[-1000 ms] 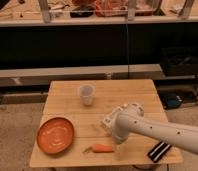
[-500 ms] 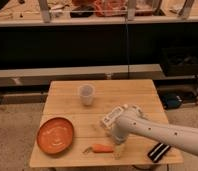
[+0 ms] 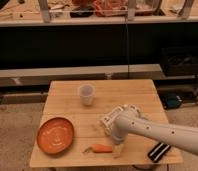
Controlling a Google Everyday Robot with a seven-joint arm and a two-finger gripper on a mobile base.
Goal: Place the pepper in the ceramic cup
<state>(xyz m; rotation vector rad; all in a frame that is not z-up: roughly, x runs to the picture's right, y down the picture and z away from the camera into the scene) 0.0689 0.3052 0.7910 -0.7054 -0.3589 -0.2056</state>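
Observation:
The pepper [image 3: 101,148], small, slim and orange with a thin greenish stem pointing left, lies on the wooden table [image 3: 137,95] near its front edge. The ceramic cup [image 3: 86,94], a pale handle-less tumbler, stands upright at the back centre-left of the table. My gripper [image 3: 117,147] hangs down from the white arm that reaches in from the right. It is just right of the pepper's thick end, close to the tabletop. The cup is well behind and to the left of the gripper.
A round orange plate [image 3: 55,135] lies at the front left of the table. A black striped object [image 3: 158,150] lies at the front right corner. A dark shelf unit with clutter on top stands behind the table.
The arm's wrist has dropped slightly, bringing the gripper lower beside the pepper's right end. The pepper, cup and plate have not moved.

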